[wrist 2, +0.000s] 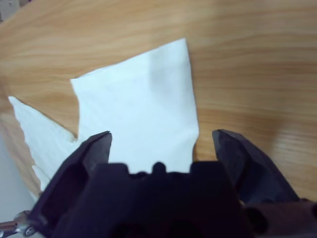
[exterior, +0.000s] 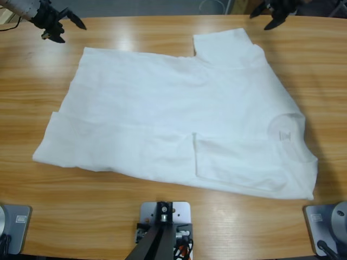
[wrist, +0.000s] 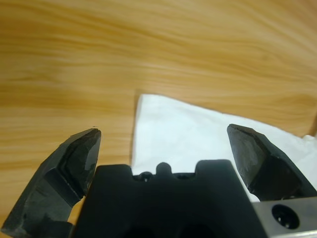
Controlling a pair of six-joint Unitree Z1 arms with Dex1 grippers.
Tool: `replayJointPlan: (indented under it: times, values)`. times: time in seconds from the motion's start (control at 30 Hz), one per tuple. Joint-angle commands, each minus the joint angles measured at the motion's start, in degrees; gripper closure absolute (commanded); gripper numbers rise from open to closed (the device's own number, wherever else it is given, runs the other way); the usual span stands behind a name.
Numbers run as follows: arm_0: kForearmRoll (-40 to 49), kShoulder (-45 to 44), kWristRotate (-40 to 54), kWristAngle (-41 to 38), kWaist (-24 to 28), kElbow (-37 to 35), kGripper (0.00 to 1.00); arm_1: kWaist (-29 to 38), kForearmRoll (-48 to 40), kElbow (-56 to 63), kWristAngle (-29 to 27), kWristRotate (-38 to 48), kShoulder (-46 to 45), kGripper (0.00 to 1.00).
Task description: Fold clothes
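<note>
Both end effectors hang spread wide and empty over the far edge of the table (exterior: 162, 216), one at each upper corner of the high view. By the wrist views, the left end effector (exterior: 59, 27) is the one at about 11 o'clock, looking down on a plain corner of the T-shirt (exterior: 179, 124), while the right end effector (exterior: 274, 16) at about 1 o'clock looks down on the sleeve (exterior: 227, 46) that sticks out toward the far edge.

Spread flat, the T-shirt fills the middle of the table with its long axis running from 9 to 3 o'clock: hem toward 9, collar and small dark logo (exterior: 286, 135) toward 3. A second sleeve lies folded in on the body near 5 o'clock.

From the left end effector (wrist: 161, 148) the hem corner (wrist: 148, 106) lies just ahead, toward 5 o'clock in the high view. From the right end effector (wrist 2: 161, 148) the sleeve (wrist 2: 148, 99) lies toward 7 o'clock, and it seems the nearer grasp. Each arm would best take its own corner, I judge.
</note>
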Motion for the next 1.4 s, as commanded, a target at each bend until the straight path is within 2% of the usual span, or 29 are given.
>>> replayJointPlan:
  times: [0.03,0.33,0.57,0.83,0.87,0.9,1.03,1.4]
  values:
    - [4.65,4.04,-1.12,2.31,-0.64,0.04,0.000,-0.63,2.28,-0.12,0.45,0.22,6.33,0.179]
    - [5.83,5.50,-0.70,1.98,-1.23,-0.05,0.000,0.49,4.77,-3.37,-1.45,0.55,9.20,0.181]
    - [5.92,5.75,-0.43,1.89,-1.83,0.23,0.000,2.11,7.71,-6.00,-3.81,2.49,10.37,0.275]
    - [6.27,5.68,-0.43,1.89,-2.46,0.25,0.000,3.66,10.52,-9.10,-5.02,4.51,11.64,0.287]
    - [6.34,5.68,-0.43,1.89,-2.52,0.25,0.000,3.66,10.52,-9.26,-4.88,4.53,11.74,0.316]
    - [6.36,5.62,-0.43,1.89,-2.59,0.25,0.000,3.66,10.47,-9.41,-4.47,4.35,11.85,0.392]
    - [6.41,5.50,-0.43,1.89,-2.64,0.32,0.000,3.75,10.43,-11.82,-1.45,0.92,13.05,0.511]
    - [6.89,5.59,-0.43,1.89,-2.96,0.43,0.000,3.80,10.45,-16.78,-0.17,-2.80,15.56,0.529]
